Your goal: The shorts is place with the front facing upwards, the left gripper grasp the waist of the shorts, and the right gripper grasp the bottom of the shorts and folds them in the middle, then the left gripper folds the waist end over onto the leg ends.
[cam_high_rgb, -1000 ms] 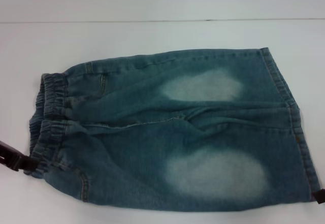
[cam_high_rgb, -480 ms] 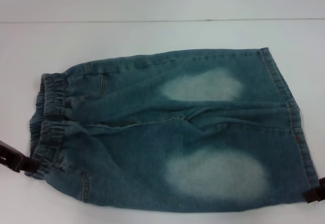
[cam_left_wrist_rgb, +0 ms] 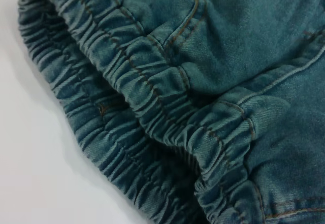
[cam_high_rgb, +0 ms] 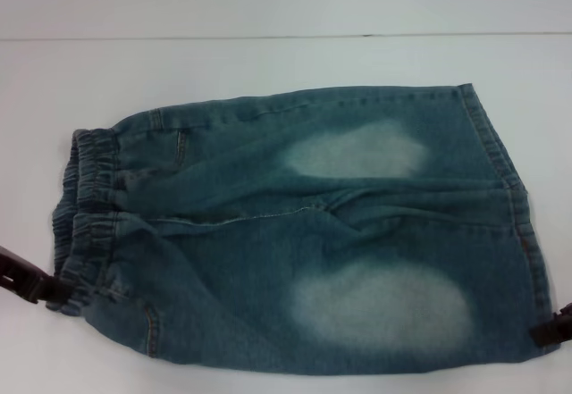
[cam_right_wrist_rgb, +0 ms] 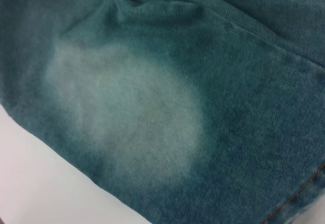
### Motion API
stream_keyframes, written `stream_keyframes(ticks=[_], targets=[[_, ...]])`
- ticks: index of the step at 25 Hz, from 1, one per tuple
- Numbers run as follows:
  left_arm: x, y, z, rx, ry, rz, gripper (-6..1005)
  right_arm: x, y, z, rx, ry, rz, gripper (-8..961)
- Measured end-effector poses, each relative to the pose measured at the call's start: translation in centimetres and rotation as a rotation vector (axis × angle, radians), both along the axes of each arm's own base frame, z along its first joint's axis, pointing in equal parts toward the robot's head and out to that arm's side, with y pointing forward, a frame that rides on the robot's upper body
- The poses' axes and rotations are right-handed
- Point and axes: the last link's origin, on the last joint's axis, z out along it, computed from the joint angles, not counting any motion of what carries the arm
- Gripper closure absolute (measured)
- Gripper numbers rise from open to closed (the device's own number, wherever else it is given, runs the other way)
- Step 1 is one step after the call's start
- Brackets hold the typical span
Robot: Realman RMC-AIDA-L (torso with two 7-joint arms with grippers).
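Blue denim shorts lie flat on the white table, elastic waist to the left and leg hems to the right. My left gripper shows as a dark piece against the near corner of the waist. The left wrist view is filled by the gathered waistband. At the lower right, my right gripper touches the near leg's hem corner. In the right wrist view, a pale faded patch of that leg lies close below the camera.
Bare white table surrounds the shorts, widest beyond them toward the far edge line. A narrow strip of table runs along the near side. No other objects show.
The right gripper has crept up and inward at the near leg's hem corner. The left gripper and the shorts have hardly moved.
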Motion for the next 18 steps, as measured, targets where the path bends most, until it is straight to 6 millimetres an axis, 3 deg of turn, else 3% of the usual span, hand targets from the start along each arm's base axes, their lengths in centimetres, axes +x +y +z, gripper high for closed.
stream_keyframes(ticks=[10, 18], targets=[[0.1, 0.05, -0.07, 0.002, -0.002, 0.006, 937, 0.14, 0.33, -0.33, -0.009, -0.02, 0.013, 848], [0.21, 0.34, 0.32, 0.021, -0.006, 0.027, 936, 0.09, 0.47, 0.35, 0.002, 0.005, 0.05, 924]])
